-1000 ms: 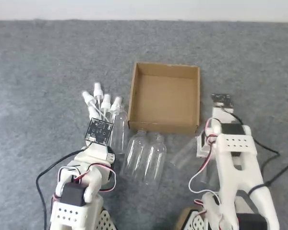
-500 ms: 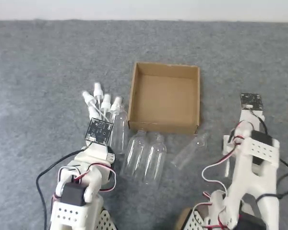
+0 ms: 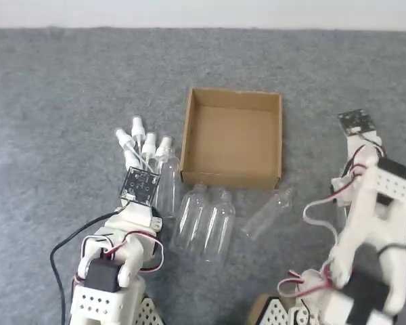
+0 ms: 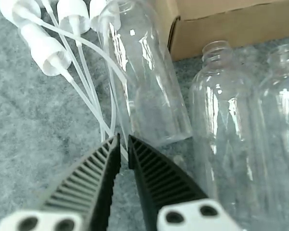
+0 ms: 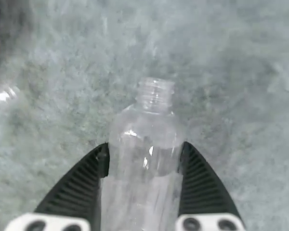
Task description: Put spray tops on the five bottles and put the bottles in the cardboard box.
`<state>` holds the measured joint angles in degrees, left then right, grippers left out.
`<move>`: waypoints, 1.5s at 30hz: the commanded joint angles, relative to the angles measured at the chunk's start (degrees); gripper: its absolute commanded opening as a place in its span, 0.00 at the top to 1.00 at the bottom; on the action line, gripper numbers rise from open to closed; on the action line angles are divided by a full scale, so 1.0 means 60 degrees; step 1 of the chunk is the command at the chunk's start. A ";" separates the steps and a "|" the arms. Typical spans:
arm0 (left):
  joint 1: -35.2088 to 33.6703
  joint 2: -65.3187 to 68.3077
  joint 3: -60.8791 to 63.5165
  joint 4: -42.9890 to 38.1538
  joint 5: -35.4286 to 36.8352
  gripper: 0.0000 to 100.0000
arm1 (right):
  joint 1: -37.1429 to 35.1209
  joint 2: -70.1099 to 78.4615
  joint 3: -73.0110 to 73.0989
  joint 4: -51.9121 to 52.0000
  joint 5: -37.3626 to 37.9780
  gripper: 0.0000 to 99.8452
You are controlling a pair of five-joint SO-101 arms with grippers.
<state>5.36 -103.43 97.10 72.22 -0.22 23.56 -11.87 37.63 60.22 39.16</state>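
Grey carpet (image 3: 68, 88) under all. Box (image 3: 235, 141) at centre, open side up. Four bottles (image 3: 218, 223) lie along box's near side. Right gripper (image 5: 144, 149) clamped on fifth bottle (image 5: 145, 122), uncapped, well right of box. Spray tops (image 3: 139, 139) lie left of box. Left gripper (image 4: 124, 139) jaws nearly together at their thin tubes (image 4: 82, 72); pinch unclear.

Left arm (image 3: 115, 271), right arm (image 3: 372, 230): white moulded segments, with black servo blocks set between them. Red, white and black wire loops (image 3: 132, 238) are noted at the joints. A dark circuit board (image 3: 140, 185) is mounted at each wrist. Left gripper (image 4: 124, 140), right gripper (image 5: 144, 151): black ribbed fingers are fixed to white holed mounts.
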 commanded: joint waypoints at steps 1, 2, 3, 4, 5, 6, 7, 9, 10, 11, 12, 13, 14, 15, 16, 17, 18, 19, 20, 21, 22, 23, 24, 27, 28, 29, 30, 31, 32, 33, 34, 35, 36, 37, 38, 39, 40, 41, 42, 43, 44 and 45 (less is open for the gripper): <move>-0.0205 -0.0176 -0.0168 -0.0615 -0.0103 0.98 | 0.0549 0.0901 -0.0996 0.0007 0.0542 0.96; -0.0513 -0.0176 -0.0212 -0.0908 -0.0381 0.98 | 0.0696 0.1018 -0.1040 -0.0007 0.0542 0.96; -0.0923 -0.0176 -0.0286 -0.1319 -0.0996 0.97 | 0.0828 0.1092 -0.1040 -0.0095 0.0542 0.96; -0.1451 -0.0176 -0.0462 -0.1788 -0.1963 0.97 | 0.0945 0.1092 -0.1011 -0.0242 0.0513 0.96; -0.2154 -0.0176 -0.0608 -0.2154 -0.3018 0.97 | 0.1048 0.1106 -0.1011 -0.0300 0.0381 0.96; -0.2857 -0.0176 -0.0784 -0.2462 -0.3912 0.97 | 0.1165 0.1106 -0.1011 -0.0330 0.0278 0.96; -0.3399 -0.0176 -0.1018 -0.2711 -0.4234 0.97 | 0.1223 0.1106 -0.1026 -0.0344 0.0234 0.96; -0.3853 -0.0147 -0.1692 -0.2784 -0.3839 0.97 | 0.1238 0.1106 -0.1011 -0.0388 0.0293 0.96; -0.4015 -0.0132 -0.2176 -0.2505 -0.3722 0.97 | 0.1209 0.1136 -0.1011 -0.0388 0.0293 0.96; -0.4073 -0.0059 -0.2674 -0.2125 -0.3736 0.97 | 0.1209 0.1150 -0.1011 -0.0403 0.0293 0.96; -0.4073 0.0117 -0.3216 -0.1744 -0.3736 0.96 | 0.1165 0.1150 -0.1011 -0.0403 0.0293 0.96; -0.4059 0.0454 -0.3788 -0.1407 -0.3736 0.94 | 0.1121 0.1106 -0.1011 -0.0403 0.0308 0.96; -0.4059 0.0952 -0.4344 -0.1172 -0.3736 0.93 | 0.1077 0.1106 -0.1011 -0.0403 0.0308 0.96; -0.4059 0.1568 -0.4960 -0.0967 -0.3707 0.92 | 0.1062 0.1106 -0.1011 -0.0374 0.0308 0.96; -0.4059 0.2374 -0.5560 -0.0821 -0.3678 0.91 | 0.1062 0.1121 -0.1011 -0.0374 0.0308 0.96; -0.4073 0.3282 -0.6220 -0.0689 -0.3619 0.91 | 0.1062 0.1150 -0.1011 -0.0388 0.0308 0.96; -0.4088 0.4264 -0.6923 -0.0513 -0.3429 0.91 | 0.1062 0.1179 -0.1011 -0.0388 0.0308 0.96; -0.4088 0.5275 -0.7626 -0.0337 -0.3267 0.91 | 0.1077 0.1194 -0.1011 -0.0388 0.0322 0.96; -0.4088 0.6286 -0.8330 -0.0132 -0.3092 0.91 | 0.1077 0.1194 -0.0996 -0.0374 0.0322 0.96; -0.4073 0.7355 -0.9077 0.0044 -0.2916 0.91 | 0.1092 0.1194 -0.0996 -0.0359 0.0396 0.96; -0.4073 0.8352 -0.9795 0.0176 -0.2681 0.91 | 0.1092 0.1194 -0.0996 -0.0315 0.0557 0.96; -0.4073 0.9304 -1.0425 0.0220 -0.2388 0.91 | 0.1092 0.1194 -0.0996 -0.0300 0.0703 0.96; -0.4073 1.0183 -1.1011 0.0249 -0.2110 0.91 | 0.1106 0.1194 -0.0996 -0.0300 0.0806 0.96; -0.3868 1.2630 -1.2418 0.0205 -0.1231 0.90 | 0.1121 0.1209 -0.0996 -0.0051 0.0923 0.96; -0.3766 1.3333 -1.2740 0.0117 -0.0938 0.89 | 0.1106 0.1209 -0.0996 0.0037 0.0923 0.96; -0.3678 1.4007 -1.3018 -0.0029 -0.0615 0.88 | 0.1077 0.1209 -0.0996 0.0051 0.0923 0.96; -0.3560 1.4623 -1.3223 -0.0190 -0.0293 0.86 | 0.1077 0.1209 -0.0996 0.0066 0.0923 0.96; -0.3458 1.5209 -1.3385 -0.0381 -0.0044 0.85 | 0.1062 0.1209 -0.0996 0.0081 0.0923 0.94; -0.3370 1.5766 -1.3473 -0.0557 0.0044 0.85 | 0.1062 0.1209 -0.0996 0.0081 0.0923 0.93; -0.3267 1.6249 -1.3487 -0.0733 0.0073 0.85 | 0.1062 0.1209 -0.0996 0.0081 0.0923 0.90; -0.3165 1.6718 -1.3487 -0.0879 0.0073 0.85 | 0.1092 0.1209 -0.0996 0.0081 0.0923 0.89; -0.3106 1.7172 -1.3473 -0.1040 0.0073 0.85 | 0.1106 0.1209 -0.0996 0.0081 0.0923 0.88; -0.3092 1.7597 -1.3458 -0.1216 0.0088 0.85 | 0.1121 0.1209 -0.0996 0.0081 0.0923 0.87; -0.3092 1.7978 -1.3458 -0.1436 0.0088 0.85 | 0.1121 0.1209 -0.0996 0.0081 0.0923 0.87; -0.3106 1.8315 -1.3458 -0.1670 0.0088 0.85 | 0.1121 0.1209 -0.0996 0.0081 0.0923 0.87; -0.3121 1.8623 -1.3458 -0.1861 0.0117 0.85 | 0.1121 0.1209 -0.0996 0.0081 0.0923 0.87; -0.3165 1.8886 -1.3487 -0.1978 0.0190 0.85 | 0.1121 0.1209 -0.0996 0.0081 0.0923 0.87; -0.3165 1.9092 -1.3487 -0.2095 0.0234 0.85 | 0.1121 0.1209 -0.0996 0.0081 0.0923 0.87; -0.3194 1.9282 -1.3487 -0.2227 0.0234 0.85 | 0.1121 0.1209 -0.0996 0.0081 0.0923 0.87; -0.3209 1.9458 -1.3487 -0.2359 0.0234 0.85 | 0.1121 0.1209 -0.0996 0.0081 0.0923 0.87; -0.3209 1.9604 -1.3473 -0.2462 0.0234 0.85 | 0.1121 0.1209 -0.0996 0.0095 0.0923 0.87; -0.3209 1.9707 -1.3487 -0.2535 0.0234 0.85 | 0.1121 0.1209 -0.0982 0.0095 0.0923 0.87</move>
<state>-13.63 13.58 19.21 60.09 0.40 30.15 -4.40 34.11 60.40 43.91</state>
